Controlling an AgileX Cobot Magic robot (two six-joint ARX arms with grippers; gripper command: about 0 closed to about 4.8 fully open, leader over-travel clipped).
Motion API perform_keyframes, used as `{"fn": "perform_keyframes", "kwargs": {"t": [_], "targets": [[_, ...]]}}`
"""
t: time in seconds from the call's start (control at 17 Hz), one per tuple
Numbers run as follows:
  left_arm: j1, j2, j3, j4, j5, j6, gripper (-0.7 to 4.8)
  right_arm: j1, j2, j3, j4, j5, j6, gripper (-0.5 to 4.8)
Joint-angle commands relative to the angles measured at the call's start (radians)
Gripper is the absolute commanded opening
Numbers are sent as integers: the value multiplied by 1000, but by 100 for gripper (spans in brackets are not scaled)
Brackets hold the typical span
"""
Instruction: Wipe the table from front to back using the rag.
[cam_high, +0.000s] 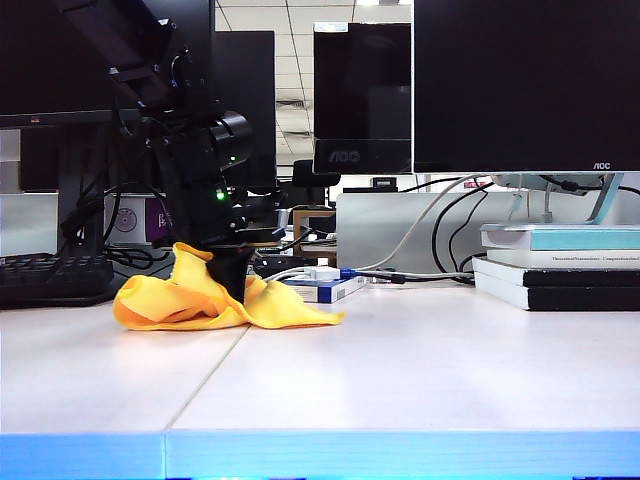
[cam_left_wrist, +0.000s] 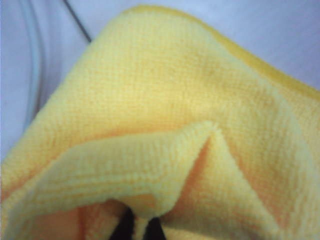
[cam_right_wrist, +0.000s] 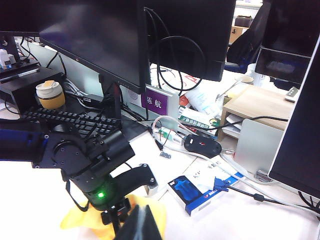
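Office desk setting, dark monitors (cam_high: 525, 85) ranged along the back. Pale table (cam_high: 420, 370) with a thin seam line and a light blue front edge fills the foreground of the exterior view. Rag (cam_high: 190, 295), bright yellow, lies bunched in a crumpled heap on the table, well back from the blue edge, across the seam line. Left gripper (cam_high: 232, 275) comes down into the middle of the rag from the black arm above; rag folds rise around it on both sides. Left wrist view is nearly all yellow cloth; two dark fingers (cam_left_wrist: 126, 227) show close together under a fold, pinching the rag. Small blue-and-white box (cam_high: 325, 288) sits just behind the rag, with white and grey cables running past it toward the stack of books (cam_high: 560, 265), which sits well apart from the rag at the far side of the table. Right gripper is not to be made out in the exterior view; in the right wrist view only a blurred dark shape (cam_right_wrist: 142, 225) at the frame edge, fingers pressed together. That view also shows the left arm (cam_right_wrist: 90, 160) with a green light lit, standing over the rag, box beside it.
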Motion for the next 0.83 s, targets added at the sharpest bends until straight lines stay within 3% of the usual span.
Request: {"fn": "perform_keyframes", "kwargs": {"t": [0.06,0.47,0.83], "targets": [[10,23,-23,-161,-30,8,-7,0,-4,5,17,-5,0,-1],[15,-26,-45,-283,-33,8,-7,0,-4,5,49,-5,0,-1],[14,-162,-346,-156,-16,-9,-7,0,-4,5,55,-6,0,-1]]}}
